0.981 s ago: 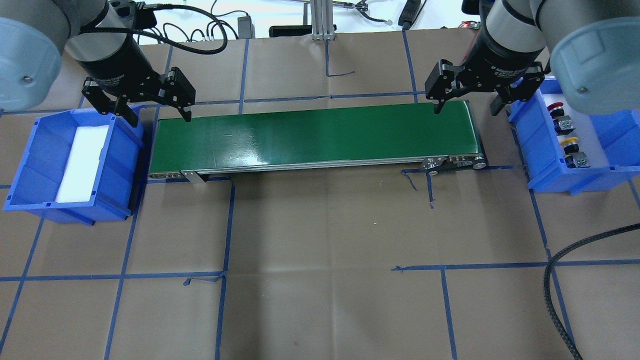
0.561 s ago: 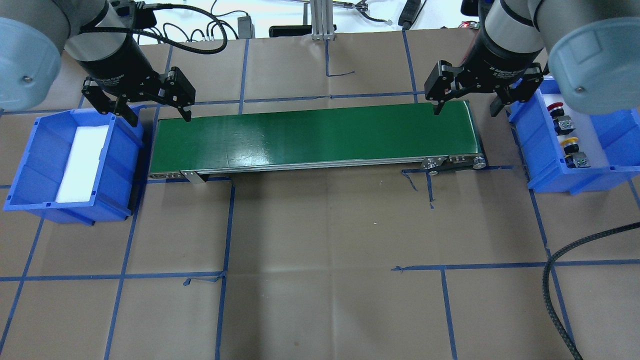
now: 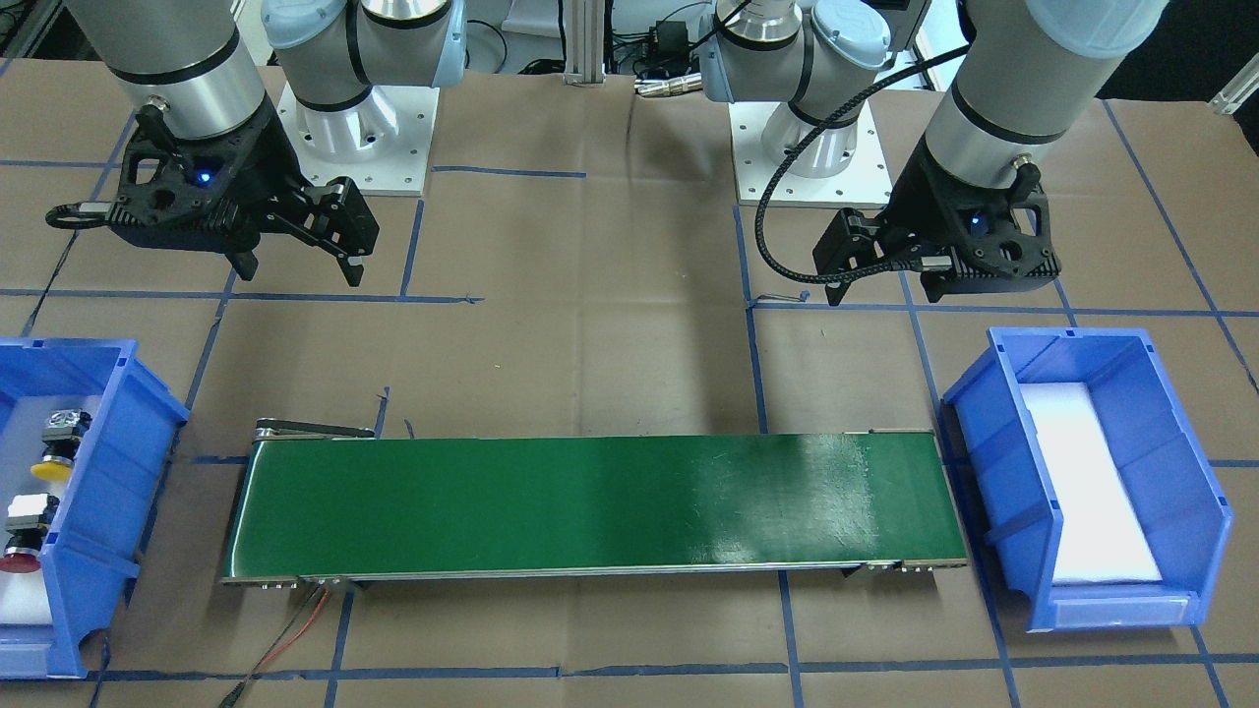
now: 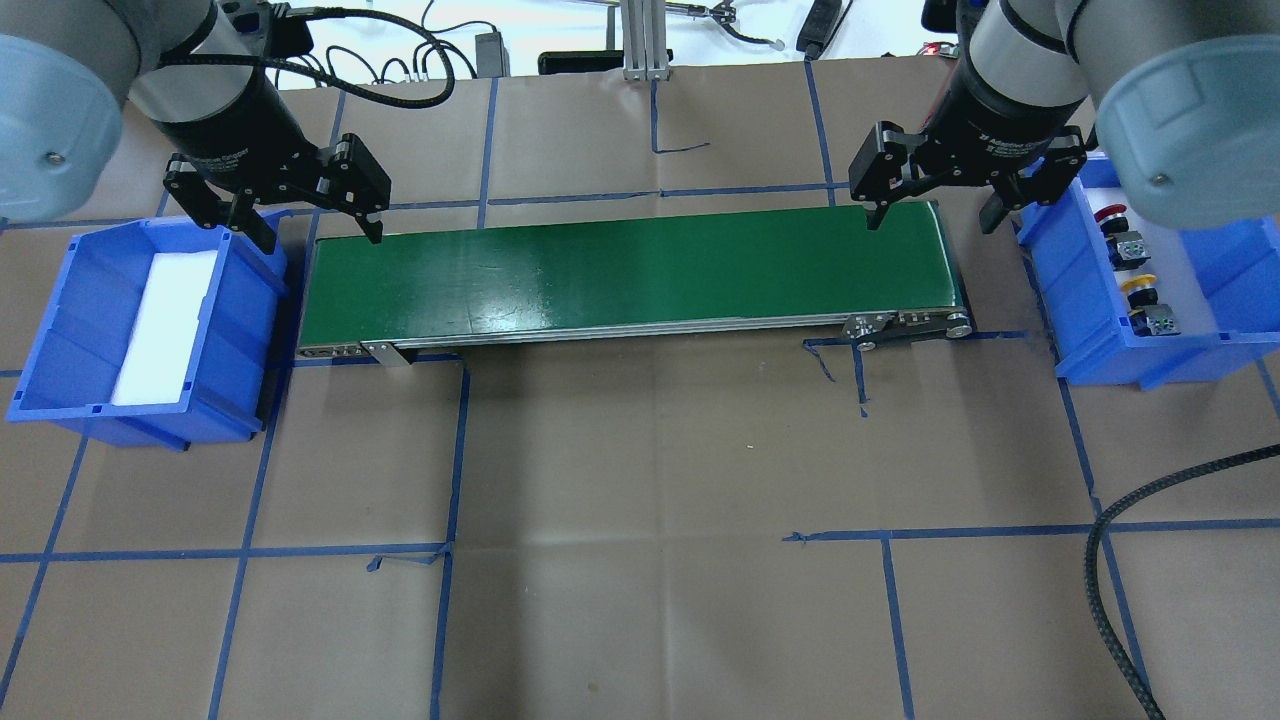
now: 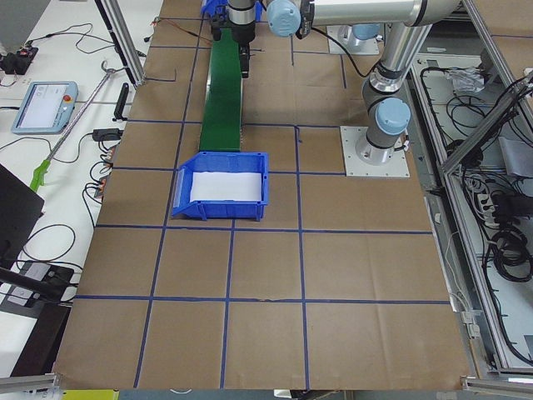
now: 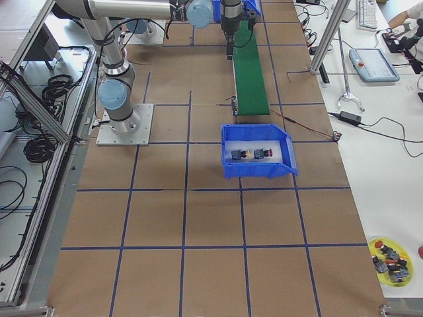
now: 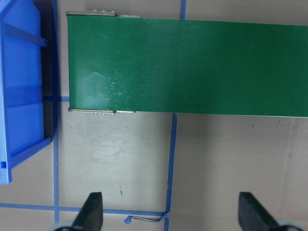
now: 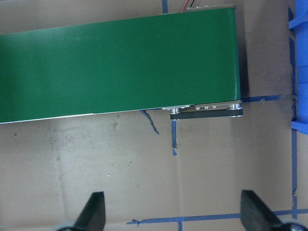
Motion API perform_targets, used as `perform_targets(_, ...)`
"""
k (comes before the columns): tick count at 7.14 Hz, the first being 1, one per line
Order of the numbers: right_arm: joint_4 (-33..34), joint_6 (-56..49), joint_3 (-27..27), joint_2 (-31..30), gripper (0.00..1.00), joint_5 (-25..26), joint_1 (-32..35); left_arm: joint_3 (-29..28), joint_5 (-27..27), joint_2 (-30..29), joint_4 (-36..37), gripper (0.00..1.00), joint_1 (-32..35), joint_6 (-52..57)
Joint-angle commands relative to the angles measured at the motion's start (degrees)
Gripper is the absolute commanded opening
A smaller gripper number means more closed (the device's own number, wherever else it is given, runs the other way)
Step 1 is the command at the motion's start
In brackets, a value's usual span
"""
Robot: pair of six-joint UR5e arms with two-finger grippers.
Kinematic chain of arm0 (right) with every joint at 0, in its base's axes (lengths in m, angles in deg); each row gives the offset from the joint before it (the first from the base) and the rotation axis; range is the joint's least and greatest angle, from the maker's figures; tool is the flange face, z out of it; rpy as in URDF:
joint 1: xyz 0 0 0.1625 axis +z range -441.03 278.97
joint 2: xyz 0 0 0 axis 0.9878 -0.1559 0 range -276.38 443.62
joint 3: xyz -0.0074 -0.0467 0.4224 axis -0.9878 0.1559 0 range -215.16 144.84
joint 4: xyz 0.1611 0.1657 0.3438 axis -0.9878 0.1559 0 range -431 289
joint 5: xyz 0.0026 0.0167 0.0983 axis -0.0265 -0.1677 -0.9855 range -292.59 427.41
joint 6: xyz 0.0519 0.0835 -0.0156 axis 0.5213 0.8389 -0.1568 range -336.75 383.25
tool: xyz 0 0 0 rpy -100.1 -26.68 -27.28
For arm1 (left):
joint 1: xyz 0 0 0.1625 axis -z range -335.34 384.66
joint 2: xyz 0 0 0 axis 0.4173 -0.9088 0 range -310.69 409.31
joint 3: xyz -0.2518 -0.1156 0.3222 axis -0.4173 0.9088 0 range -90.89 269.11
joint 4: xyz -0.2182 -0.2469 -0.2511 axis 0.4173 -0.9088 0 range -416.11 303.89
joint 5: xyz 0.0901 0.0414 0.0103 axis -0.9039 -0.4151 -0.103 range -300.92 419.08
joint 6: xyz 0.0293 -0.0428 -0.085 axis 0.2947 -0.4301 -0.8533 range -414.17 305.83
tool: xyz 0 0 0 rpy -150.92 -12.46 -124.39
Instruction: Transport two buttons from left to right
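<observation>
Jaws stay apart on black left gripper [image 4: 322, 240] and black right gripper [image 4: 933, 222]; red-capped button [image 4: 1110, 213] and yellow-capped button [image 4: 1140, 287] sit in right-side blue plastic bin [image 4: 1060, 300], transport seemingly done.

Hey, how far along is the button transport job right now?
Done: the red button and yellow button both lie in the right bin; the left bin holds only a white pad. In hand: nothing, the left gripper and right gripper both hang open near the belt. Left: apparently nothing.

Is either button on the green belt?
No, the red button and the yellow button both sit in the right bin, off the belt.
</observation>
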Motion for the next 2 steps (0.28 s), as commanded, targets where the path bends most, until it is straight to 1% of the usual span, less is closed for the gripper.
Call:
perform_targets(1,-0.1,0.0,0.0,0.0,1.00,0.1,0.0,0.1,0.0,0.0,0.0,0.99,0.0,0.0)
perform_targets(2,-0.1,0.0,0.0,0.0,1.00,0.1,-0.1,0.0,0.0,0.0,0.0,0.99,0.0,0.0)
